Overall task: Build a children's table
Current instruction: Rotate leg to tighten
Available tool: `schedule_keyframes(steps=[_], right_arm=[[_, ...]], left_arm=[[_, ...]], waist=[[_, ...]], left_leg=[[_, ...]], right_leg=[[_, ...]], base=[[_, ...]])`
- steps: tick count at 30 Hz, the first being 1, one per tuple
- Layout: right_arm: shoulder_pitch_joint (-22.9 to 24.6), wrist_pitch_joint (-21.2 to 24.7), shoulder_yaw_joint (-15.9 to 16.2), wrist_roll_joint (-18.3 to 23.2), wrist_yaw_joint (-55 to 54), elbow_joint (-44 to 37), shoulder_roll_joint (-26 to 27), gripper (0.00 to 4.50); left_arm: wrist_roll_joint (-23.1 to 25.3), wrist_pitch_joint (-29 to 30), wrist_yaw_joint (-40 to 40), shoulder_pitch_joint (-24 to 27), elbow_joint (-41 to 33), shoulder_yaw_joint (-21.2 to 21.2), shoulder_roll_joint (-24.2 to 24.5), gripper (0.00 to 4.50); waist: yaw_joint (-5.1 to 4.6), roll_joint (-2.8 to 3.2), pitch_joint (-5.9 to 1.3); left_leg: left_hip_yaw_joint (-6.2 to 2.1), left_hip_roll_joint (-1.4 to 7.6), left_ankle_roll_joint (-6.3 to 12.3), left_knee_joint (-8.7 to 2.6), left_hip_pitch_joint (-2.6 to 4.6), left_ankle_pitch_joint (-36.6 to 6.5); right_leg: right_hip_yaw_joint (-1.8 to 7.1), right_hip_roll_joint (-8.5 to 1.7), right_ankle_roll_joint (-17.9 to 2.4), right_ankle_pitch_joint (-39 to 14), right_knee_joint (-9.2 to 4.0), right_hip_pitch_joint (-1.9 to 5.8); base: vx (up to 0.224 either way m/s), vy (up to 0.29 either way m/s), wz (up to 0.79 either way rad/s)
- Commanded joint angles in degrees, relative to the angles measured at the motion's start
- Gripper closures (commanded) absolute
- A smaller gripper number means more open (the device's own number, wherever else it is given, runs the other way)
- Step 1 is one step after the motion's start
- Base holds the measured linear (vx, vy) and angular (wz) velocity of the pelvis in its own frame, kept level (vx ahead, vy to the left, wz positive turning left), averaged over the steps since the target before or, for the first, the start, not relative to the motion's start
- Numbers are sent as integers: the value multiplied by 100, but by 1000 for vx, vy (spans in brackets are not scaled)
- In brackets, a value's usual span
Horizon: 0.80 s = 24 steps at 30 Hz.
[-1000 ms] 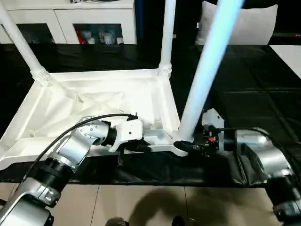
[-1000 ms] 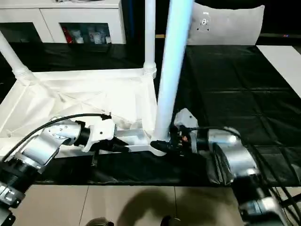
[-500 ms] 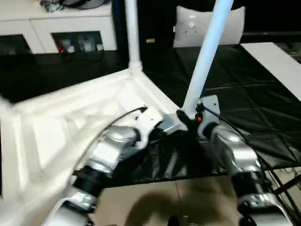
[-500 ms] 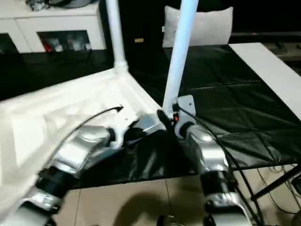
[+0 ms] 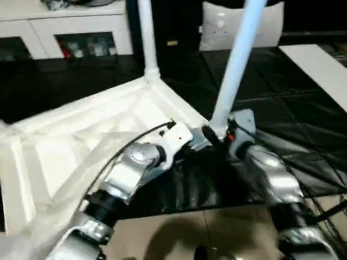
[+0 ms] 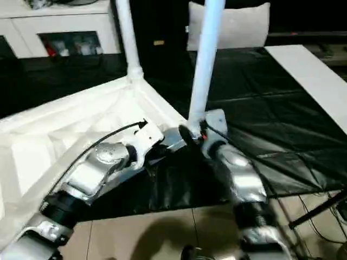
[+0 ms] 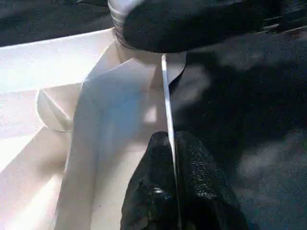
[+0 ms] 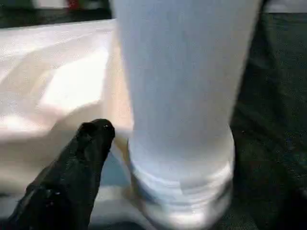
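The children's table lies upside down on the black sheet, its ribbed white top (image 5: 81, 141) set at a slant. One leg (image 5: 146, 38) stands in the far corner socket. A second leg (image 5: 234, 70) rises from the corner nearest my grippers. My left gripper (image 7: 169, 143) is shut on the thin rim of the top just beside that corner, also seen from the head camera (image 5: 191, 153). My right gripper (image 5: 212, 135) sits at the base of the near leg (image 8: 182, 96), with one black finger (image 8: 76, 167) alongside it and the other hidden behind it.
The black-sheeted work table (image 5: 282, 97) stretches to the right and back. White cabinets (image 5: 65, 32) and a white cushion (image 5: 217, 24) stand behind it. A white slab (image 5: 317, 65) lies at the far right. The table top's left part overhangs the tiled floor (image 5: 173, 233).
The table top has swung round from square-on to slanted, its near corner still held by both grippers. The head view has shifted too. Little moved in the last half second.
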Motion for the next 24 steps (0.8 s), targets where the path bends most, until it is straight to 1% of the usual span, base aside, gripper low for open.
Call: schedule_keyframes(steps=[1, 2, 3, 4, 5, 6, 7, 8, 9, 10, 11, 12, 13, 14, 15, 16, 17, 18, 19, 20, 21, 23, 24], right_arm=[[102, -142, 204, 165, 738, -281, -272, 6], [126, -216, 211, 191, 986, -321, -440, 6], [125, -290, 210, 208, 1258, -325, -639, 6], [119, -351, 199, 210, 1458, -316, -776, 6], [119, -351, 199, 210, 1458, -316, -776, 6], [103, -390, 197, 257, 1766, -315, -944, 6], [77, -423, 200, 341, 2195, -321, -1154, 6], [76, -423, 201, 342, 2201, -321, -1157, 6], [76, -423, 201, 342, 2201, -321, -1157, 6], [40, -472, 293, 371, 2562, -347, -1345, 6], [40, -472, 293, 371, 2562, -347, -1345, 6], [-17, -663, 559, 263, 3020, -349, -1591, 6], [-25, -693, 598, 248, 3085, -348, -1626, 6], [-61, -772, 724, 213, 3309, -327, -1713, 6], [-93, -790, 805, 202, 3460, -303, -1755, 6], [-133, -803, 856, 201, 3568, -250, -1766, 6], [-166, -817, 894, 198, 3648, -205, -1772, 6], [-248, -868, 938, 174, 3763, -75, -1750, 6], [-267, -876, 945, 171, 3798, -41, -1743, 22], [-341, -933, 991, 143, 3948, 80, -1730, 32], [-378, -943, 1014, 137, 4016, 135, -1720, 40], [-411, -959, 1047, 161, 4069, 184, -1724, 66], [-427, -972, 1065, 181, 4093, 205, -1729, 66]], left_arm=[[139, -338, -301, -152, 95, 5, 237, 450], [122, -407, -451, -142, 121, -5, 324, 450], [131, -576, -659, -131, 164, -58, 455, 450], [144, -704, -817, -122, 191, -101, 554, 450], [144, -704, -817, -122, 191, -101, 554, 450], [117, -872, -1064, -104, 203, -148, 674, 450], [-4, -1067, -1422, -88, 216, -242, 856, 450], [-6, -1069, -1427, -88, 216, -243, 859, 450], [-6, -1069, -1427, -88, 216, -243, 859, 450], [-131, -1247, -1845, -73, 210, -339, 1041, 450], [-131, -1247, -1845, -73, 210, -339, 1041, 450], [-170, -1560, -2365, -76, 218, -505, 1278, 450], [-175, -1605, -2438, -78, 223, -527, 1309, 450], [-182, -1703, -2620, -97, 251, -579, 1380, 450], [-182, -1761, -2715, -120, 285, -604, 1409, 450], [-171, -1818, -2798, -148, 330, -623, 1426, 450], [-159, -1863, -2863, -169, 363, -641, 1440, 450], [-160, -1967, -3030, -190, 394, -684, 1478, 450], [-166, -1990, -3076, -193, 402, -690, 1486, 450], [-135, -2085, -3163, -215, 433, -720, 1514, 450], [-116, -2118, -3168, -234, 467, -725, 1518, 450], [-123, -2165, -3181, -257, 510, -735, 1526, 450], [-138, -2195, -3196, -268, 535, -741, 1530, 450]], waist=[[50, -69, -388], [57, -89, -402], [63, -88, -412], [76, -91, -448], [93, -88, -476], [105, -92, -468], [117, -87, -464], [144, -86, -465], [171, -85, -457], [193, -83, -449], [199, -103, -430], [222, -86, -424], [235, -87, -409], [262, -93, -393], [277, -93, -390], [300, -103, -374], [313, -97, -373], [323, -107, -370], [328, -106, -372], [340, -108, -375], [343, -104, -387], [358, -108, -390], [366, -112, -403]], left_leg=[[70, 36, 710, -366, -136, -860], [71, 38, 754, -360, -163, -738], [73, 43, 762, -351, -164, -681], [69, 44, 832, -334, -189, -486], [61, 51, 885, -322, -203, -316], [62, 71, 1009, -309, -221, -68], [63, 79, 1057, -305, -212, -16], [71, 78, 1136, -298, -211, 2], [80, 96, 1156, -303, -195, 49], [87, 98, 1143, -306, -188, 16], [87, 98, 1141, -316, -187, -30], [84, 110, 1110, -328, -163, -106], [92, 116, 1073, -335, -160, -200], [103, 121, 1040, -343, -145, -286], [108, 124, 1018, -346, -141, -310], [122, 130, 967, -359, -119, -394], [120, 122, 950, -362, -115, -443], [120, 132, 903, -371, -115, -476], [124, 125, 893, -369, -114, -496], [121, 142, 870, -374, -109, -477], [120, 145, 876, -370, -117, -437], [119, 153, 913, -364, -124, -323], [120, 143, 947, -356, -134, -238]], right_leg=[[354, -359, -149, -2433, -421, 390], [369, -350, -193, -2318, -389, 399], [381, -348, -226, -2251, -362, 388], [411, -346, -307, -2012, -305, 398], [422, -350, -375, -1789, -259, 404], [436, -344, -509, -1493, -220, 378], [437, -338, -565, -1434, -207, 366], [442, -344, -614, -1402, -198, 373], [453, -345, -658, -1401, -188, 354], [450, -345, -676, -1468, -194, 353], [447, -345, -666, -1543, -210, 345], [449, -346, -658, -1671, -219, 332], [458, -341, -633, -1760, -220, 330], [466, -339, -626, -1849, -234, 314], [473, -343, -614, -1883, -240, 315], [480, -342, -608, -1983, -262, 297], [472, -342, -611, -2042, -264, 298], [479, -344, -592, -2076, -265, 300], [482, -345, -595, -2085, -269, 299], [496, -356, -608, -2052, -258, 300], [504, -354, -653, -1963, -238, 303], [517, -353, -706, -1793, -206, 307], [519, -352, -724, -1710, -192, 319]], base=[[0, 0, 0], [0, 0, 0], [0, 0, 0], [0, 0, 0], [0, 0, 0], [0, 0, 0], [0, 0, 0], [0, 0, 0], [0, 0, 0], [0, 0, 0], [0, 0, 0], [0, 0, 0], [0, 0, 0], [0, 0, 0], [0, 0, 0], [0, 0, 0], [0, 0, 0], [0, 0, 0], [0, 0, 0], [0, 0, 0], [0, 0, 0], [0, 0, 0], [0, 0, 0]])
